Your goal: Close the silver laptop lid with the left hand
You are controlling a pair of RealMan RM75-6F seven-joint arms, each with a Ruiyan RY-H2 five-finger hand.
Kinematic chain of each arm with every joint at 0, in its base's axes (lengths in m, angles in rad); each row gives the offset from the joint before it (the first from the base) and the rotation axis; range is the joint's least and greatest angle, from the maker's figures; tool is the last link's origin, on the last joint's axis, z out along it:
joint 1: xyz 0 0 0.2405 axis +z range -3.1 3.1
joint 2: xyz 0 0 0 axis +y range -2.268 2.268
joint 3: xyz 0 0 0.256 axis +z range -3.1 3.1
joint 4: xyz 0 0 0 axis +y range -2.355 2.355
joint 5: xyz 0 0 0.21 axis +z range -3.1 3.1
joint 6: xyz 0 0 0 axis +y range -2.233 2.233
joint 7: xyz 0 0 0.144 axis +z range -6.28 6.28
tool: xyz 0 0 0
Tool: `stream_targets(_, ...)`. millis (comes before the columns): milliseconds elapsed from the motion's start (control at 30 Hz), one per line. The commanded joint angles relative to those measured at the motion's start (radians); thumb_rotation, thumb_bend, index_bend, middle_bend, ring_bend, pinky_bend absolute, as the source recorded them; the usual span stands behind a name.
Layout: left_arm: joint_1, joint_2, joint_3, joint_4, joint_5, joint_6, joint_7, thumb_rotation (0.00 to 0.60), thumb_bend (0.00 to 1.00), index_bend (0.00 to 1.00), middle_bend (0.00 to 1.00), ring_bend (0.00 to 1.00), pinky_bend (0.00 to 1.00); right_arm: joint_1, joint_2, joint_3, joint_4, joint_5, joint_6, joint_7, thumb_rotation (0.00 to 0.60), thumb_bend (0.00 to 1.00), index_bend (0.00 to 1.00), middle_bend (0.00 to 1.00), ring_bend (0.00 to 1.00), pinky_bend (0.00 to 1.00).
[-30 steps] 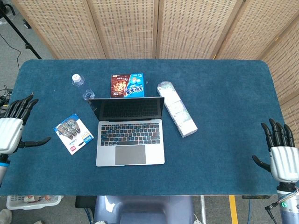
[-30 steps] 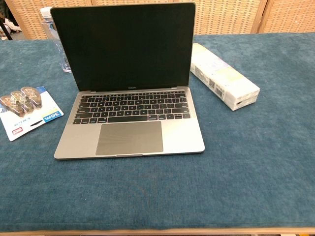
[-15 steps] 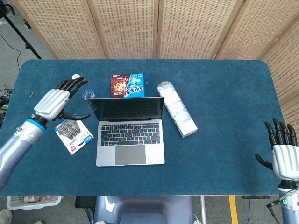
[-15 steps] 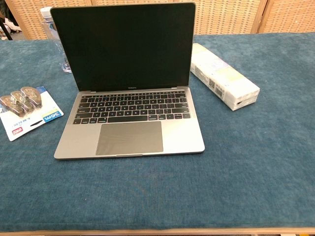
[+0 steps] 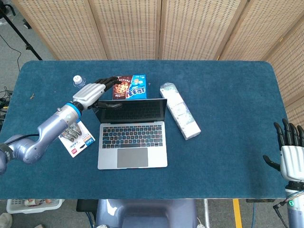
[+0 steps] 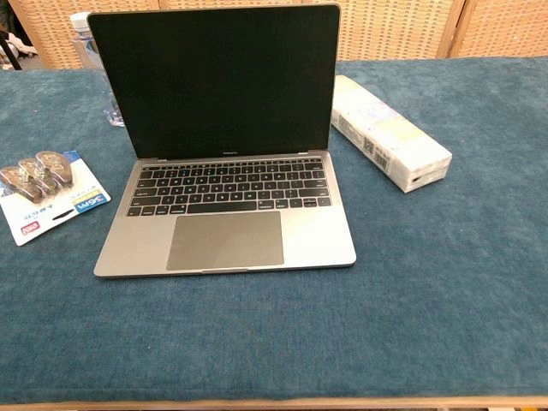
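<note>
The silver laptop (image 5: 132, 137) (image 6: 224, 214) stands open in the middle of the blue table, its dark screen (image 6: 214, 81) upright and facing the robot. My left hand (image 5: 94, 92) hovers at the lid's top left corner, fingers spread and stretched toward the back of the lid, holding nothing. Contact with the lid cannot be told. The chest view does not show this hand. My right hand (image 5: 290, 152) hangs open past the table's near right edge, far from the laptop.
A cookie box (image 5: 129, 87) lies just behind the lid. A long white packet (image 5: 179, 110) (image 6: 390, 133) lies right of the laptop. A carded pack (image 5: 76, 135) (image 6: 47, 193) lies left, under my left forearm. A clear bottle (image 5: 78, 80) (image 6: 94, 60) stands at the back left.
My left arm has swung in from the table's left edge, up and rightward, until the hand reached the lid's top left corner. The right hand has drifted slightly up and right. The laptop has not moved.
</note>
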Motion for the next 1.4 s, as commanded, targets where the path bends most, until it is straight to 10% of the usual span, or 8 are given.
stream_targets(33, -0.017, -0.013, 0.005, 0.014, 0.000, -0.019, -0.009, 0.091, 0.00, 0.15, 0.00, 0.00, 0.04, 0.000, 0.001, 0.000, 0.001, 0.001, 0.000, 0.002, 0.600, 0.00, 0.00, 0.00, 0.00, 0.00)
stream_targets(900, -0.076, -0.075, 0.035, 0.008, 0.051, -0.024, -0.025, 0.089, 0.00, 0.46, 0.30, 0.38, 0.49, -0.004, 0.008, -0.002, -0.011, -0.009, 0.012, 0.006, 0.600, 0.00, 0.00, 0.00, 0.00, 0.00)
stream_targets(1400, -0.049, -0.077, 0.093, -0.067, 0.106, 0.048, 0.012, 0.087, 0.00, 0.53, 0.37, 0.43, 0.52, -0.001, 0.002, -0.008, -0.009, -0.012, 0.007, -0.003, 0.600, 0.00, 0.00, 0.00, 0.00, 0.00)
